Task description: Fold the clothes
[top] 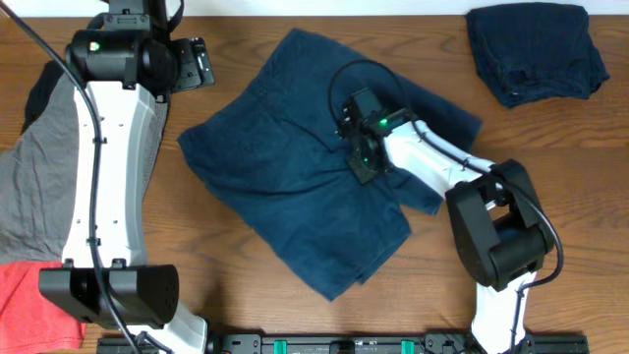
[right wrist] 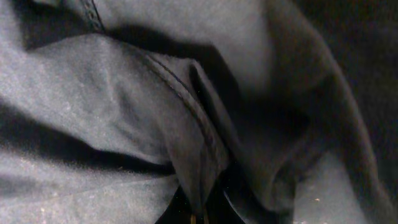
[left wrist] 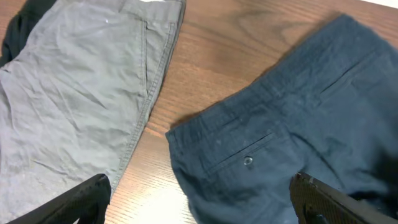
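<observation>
Navy shorts (top: 295,167) lie spread at table centre. The right gripper (top: 360,159) pinches a seam fold near their middle. The left gripper (top: 195,63) hovers at 10 o'clock with its fingers spread wide, between the shorts' edge and grey shorts (top: 44,167). Bare wood lies open at 3 o'clock.

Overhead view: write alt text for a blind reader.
Navy blue fabric shorts lie spread on a brown wooden table, the right gripper down on their middle. The left gripper hovers top left, near a grey garment; a folded dark blue garment sits top right.
</observation>
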Robot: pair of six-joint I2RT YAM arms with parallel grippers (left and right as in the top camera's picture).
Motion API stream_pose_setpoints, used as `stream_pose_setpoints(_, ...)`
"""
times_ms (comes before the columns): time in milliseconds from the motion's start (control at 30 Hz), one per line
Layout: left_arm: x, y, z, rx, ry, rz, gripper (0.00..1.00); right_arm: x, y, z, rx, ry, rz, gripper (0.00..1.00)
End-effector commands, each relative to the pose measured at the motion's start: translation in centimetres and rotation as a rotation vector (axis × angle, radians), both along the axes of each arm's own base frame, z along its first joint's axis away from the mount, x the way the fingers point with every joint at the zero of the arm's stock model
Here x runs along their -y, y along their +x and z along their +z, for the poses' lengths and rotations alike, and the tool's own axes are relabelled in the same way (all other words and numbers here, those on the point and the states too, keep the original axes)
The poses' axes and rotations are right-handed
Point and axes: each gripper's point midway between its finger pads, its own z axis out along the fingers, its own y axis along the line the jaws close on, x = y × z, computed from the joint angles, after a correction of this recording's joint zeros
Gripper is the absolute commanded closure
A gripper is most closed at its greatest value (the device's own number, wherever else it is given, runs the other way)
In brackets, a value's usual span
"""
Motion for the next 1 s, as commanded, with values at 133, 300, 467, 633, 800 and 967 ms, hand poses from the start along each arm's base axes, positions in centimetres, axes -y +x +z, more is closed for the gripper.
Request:
stream_pose_setpoints(133, -0.4, 0.7, -2.5, -0.066, 0.023, -0.011, 0.07, 5.1, 5.0, -1.6, 0.12, -0.086, 0.175, 0.99)
stream_pose_setpoints(300, -0.3, 1.3, -4.4, -0.112, 0.023, -0.012, 0.07, 5.2, 10.4, -0.5, 0.341, -0.058, 0.368, 0.99)
stream_pose_setpoints(467, -0.3, 1.9, -6.7, -0.17, 0.035, -0.036, 0.07, 5.2, 14.3, 0.2, 0.513, -0.067, 0.412, 0.99)
stream_pose_setpoints(633, -0.3, 2.3, -9.1, -0.231, 0.051, -0.072, 0.07, 5.1, 15.9, 3.0, 0.583, 0.019, 0.23, 0.81)
stream_pose_setpoints(800, -0.3, 2.7, -10.3, -0.255, 0.064, -0.104, 0.07, 4.4, 16.0, 10.3, 0.653, 0.179, -0.01, 0.33)
stream_pose_setpoints(967, -0.3, 2.6, -9.7, -0.248, 0.078, -0.135, 0.07, 3.5, 12.4, 19.4, 0.676, 0.32, -0.095, 0.01)
